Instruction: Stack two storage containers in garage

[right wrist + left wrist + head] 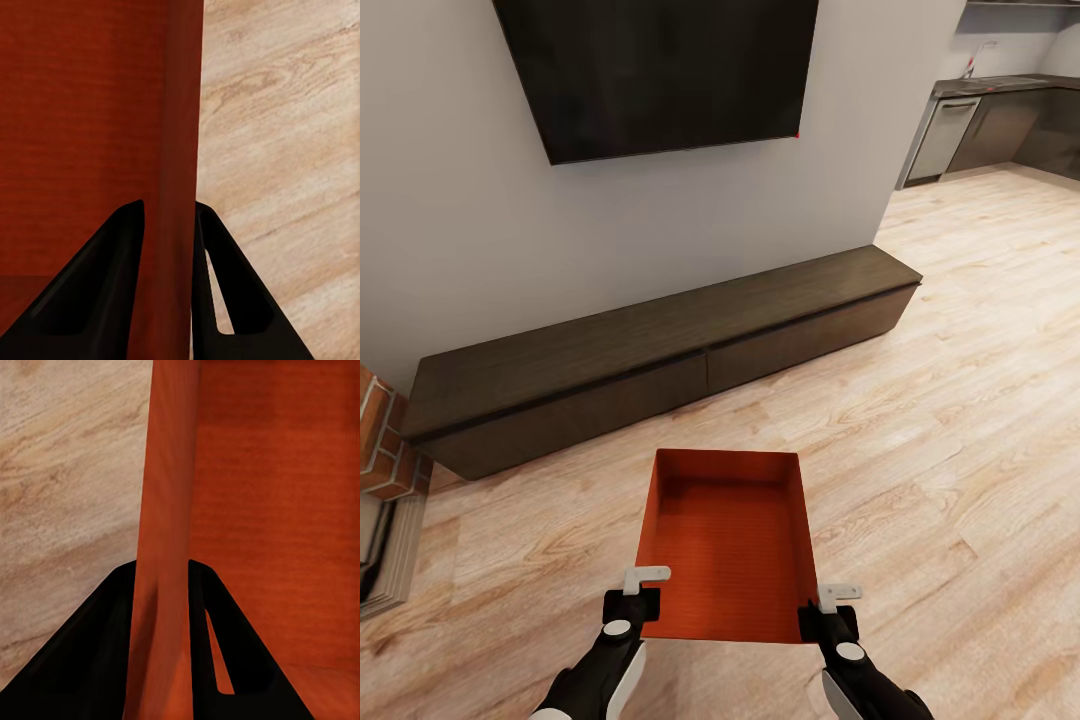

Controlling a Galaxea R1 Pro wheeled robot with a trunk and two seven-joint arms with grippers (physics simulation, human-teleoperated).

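While I carry it level, each gripper, left [643,590] and right [828,606], pinches a side wall of the bin [728,550], just short of the bench [660,350].

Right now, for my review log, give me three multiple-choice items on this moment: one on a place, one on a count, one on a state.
1. Where is the storage container?
A. on the bench
B. held over the wood floor in front of the bench
C. in the kitchen

2. How many orange-red containers does the head view show?
A. one
B. two
C. three

3. How do the grippers hold it?
A. both open, apart from it
B. left alone clamps it
C. each clamps a side wall

Answers:
1 B: it sits between both arms, short of the bench.
2 A: one bin.
3 C: left gripper and right gripper each straddle a wall.
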